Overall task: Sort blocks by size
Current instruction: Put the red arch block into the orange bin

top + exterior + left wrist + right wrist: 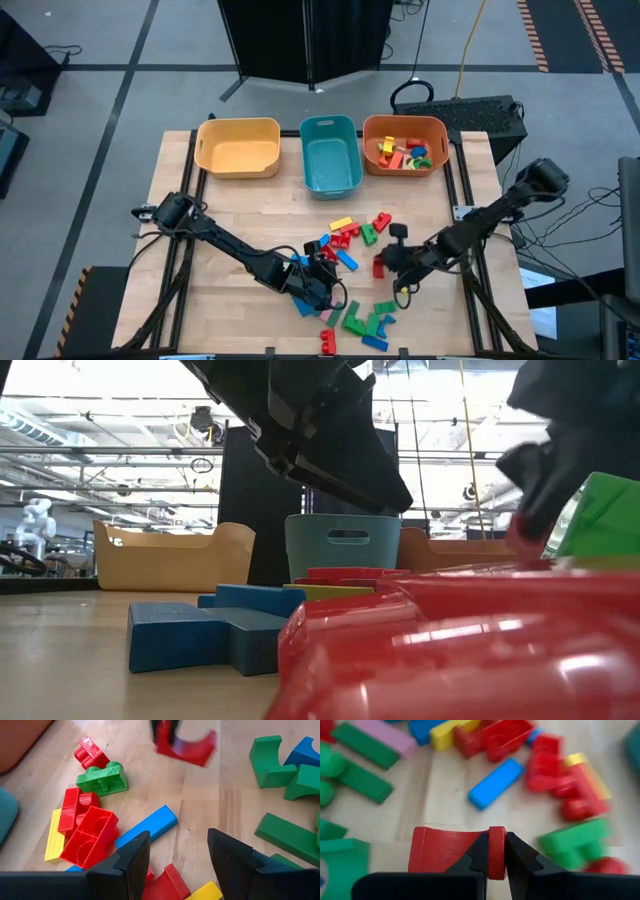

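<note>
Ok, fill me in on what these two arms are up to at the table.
The arms are sorting toy blocks by size. The right gripper has its fingers shut on a red arch block just off the right edge of the pile. The left gripper hovers open over the pile's middle, above a blue bar, holding nothing. Most blocks lie loose on the table. Only the orange bin has blocks in it; the yellow bin and teal bin hold none.

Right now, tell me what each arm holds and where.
Right gripper pinches the red arch block by one end wall. Left gripper holds nothing.
</note>
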Controlling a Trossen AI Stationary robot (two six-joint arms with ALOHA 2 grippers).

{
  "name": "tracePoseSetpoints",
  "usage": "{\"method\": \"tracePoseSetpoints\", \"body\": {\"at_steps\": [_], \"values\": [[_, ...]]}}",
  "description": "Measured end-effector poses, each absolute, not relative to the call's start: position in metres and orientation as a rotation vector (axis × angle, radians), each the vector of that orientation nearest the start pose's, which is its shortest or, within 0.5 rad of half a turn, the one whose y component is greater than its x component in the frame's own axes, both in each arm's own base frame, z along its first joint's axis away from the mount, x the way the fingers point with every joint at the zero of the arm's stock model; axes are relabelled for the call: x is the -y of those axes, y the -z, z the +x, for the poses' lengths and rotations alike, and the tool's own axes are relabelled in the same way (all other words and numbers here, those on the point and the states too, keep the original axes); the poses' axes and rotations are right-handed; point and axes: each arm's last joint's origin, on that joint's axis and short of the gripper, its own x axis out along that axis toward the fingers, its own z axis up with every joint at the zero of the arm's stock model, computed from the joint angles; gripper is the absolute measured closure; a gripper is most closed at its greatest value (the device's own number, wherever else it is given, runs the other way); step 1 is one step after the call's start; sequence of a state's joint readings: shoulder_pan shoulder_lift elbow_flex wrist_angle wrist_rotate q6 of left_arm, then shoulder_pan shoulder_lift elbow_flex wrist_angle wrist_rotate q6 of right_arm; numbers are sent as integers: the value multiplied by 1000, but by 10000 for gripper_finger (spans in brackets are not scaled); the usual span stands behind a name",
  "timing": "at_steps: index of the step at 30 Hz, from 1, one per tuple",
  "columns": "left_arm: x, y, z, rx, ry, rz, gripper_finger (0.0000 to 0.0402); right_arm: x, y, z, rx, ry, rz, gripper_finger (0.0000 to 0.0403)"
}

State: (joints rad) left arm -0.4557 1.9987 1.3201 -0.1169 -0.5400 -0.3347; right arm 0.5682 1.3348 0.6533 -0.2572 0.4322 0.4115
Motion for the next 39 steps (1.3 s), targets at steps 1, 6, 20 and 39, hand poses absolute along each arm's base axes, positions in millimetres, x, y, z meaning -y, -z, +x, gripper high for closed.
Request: {"method": "tracePoseSetpoints", "body": {"at_steps": [1, 6, 20, 39], "values": [[173, -171, 386, -672, -193, 59, 210, -117, -182, 207, -813, 59, -79, 375], [173, -171, 386, -671, -193, 59, 210, -96, -202, 193, -792, 150, -122, 375], [169, -171, 388, -670, -199, 63, 210, -15, -237, 180, -729, 465, -179, 372], [157, -171, 393, -677, -213, 100, 210, 126, -233, 164, -753, 903, 56, 372]]}}
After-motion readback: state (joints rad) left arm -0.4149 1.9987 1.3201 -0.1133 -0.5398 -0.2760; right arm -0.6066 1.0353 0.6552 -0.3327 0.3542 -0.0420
